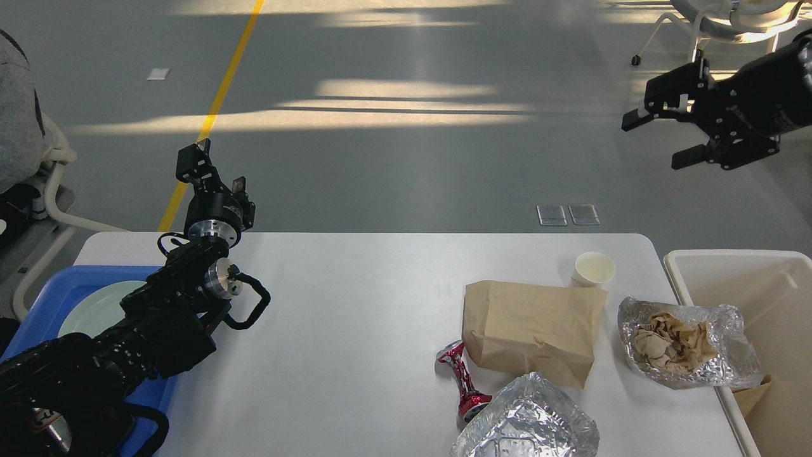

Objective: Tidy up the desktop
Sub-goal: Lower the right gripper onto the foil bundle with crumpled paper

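Up top R, the right gripper hangs over the floor w/ jaws wide, nothing between them. Well below those jaws lies the desktop, carrying a paper cup, brown bag, crushed red can & foil. Left gripper sits over the desktop's far L edge, fingers apart, empty.

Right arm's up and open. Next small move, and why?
Probably lower the right gripper toward the paper cup: its jaws are open and empty, high above the desktop, and the cup stands upright, clear, beside the white bin.
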Tool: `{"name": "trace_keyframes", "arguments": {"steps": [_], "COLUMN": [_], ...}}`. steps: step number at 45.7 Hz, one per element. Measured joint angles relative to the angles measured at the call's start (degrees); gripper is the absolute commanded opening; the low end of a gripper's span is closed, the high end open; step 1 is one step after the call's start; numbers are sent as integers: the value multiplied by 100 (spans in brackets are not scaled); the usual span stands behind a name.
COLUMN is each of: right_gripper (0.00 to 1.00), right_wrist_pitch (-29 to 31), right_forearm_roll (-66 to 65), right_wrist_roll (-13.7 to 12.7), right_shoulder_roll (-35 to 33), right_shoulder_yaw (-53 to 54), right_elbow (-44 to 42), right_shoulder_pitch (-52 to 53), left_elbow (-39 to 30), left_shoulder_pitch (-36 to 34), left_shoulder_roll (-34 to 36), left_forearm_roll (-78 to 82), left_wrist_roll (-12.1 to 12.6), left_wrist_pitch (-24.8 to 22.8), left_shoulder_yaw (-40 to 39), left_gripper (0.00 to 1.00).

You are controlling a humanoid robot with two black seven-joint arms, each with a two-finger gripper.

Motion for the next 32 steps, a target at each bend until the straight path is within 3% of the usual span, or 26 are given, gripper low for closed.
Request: {"name": "trace_keyframes", "arguments": {"steps": [8, 18, 32], "right_gripper": [100, 100, 100], "right_wrist_pitch": [-145, -1087, -1862], "right_forearm_roll": [-511, -1724, -3307], "right_wrist_roll": [14, 107, 707], "right_shoulder_roll": [40, -133, -579], "right_shoulder_yaw": [-7, 11, 1], "right_elbow": [270, 835, 1112], "right_shoulder_pitch": [-757, -1690, -2527], "left_elbow": [0, 0, 0], "left_shoulder_pitch": [0, 0, 0], "left_shoulder_roll": [0, 0, 0], "left_forearm_roll": [0, 0, 0], "left_wrist_roll": [0, 2, 2], "left_wrist_pitch": [0, 0, 0], "left_shoulder_yaw": [0, 0, -2], "left_gripper": [96, 96, 96]}}
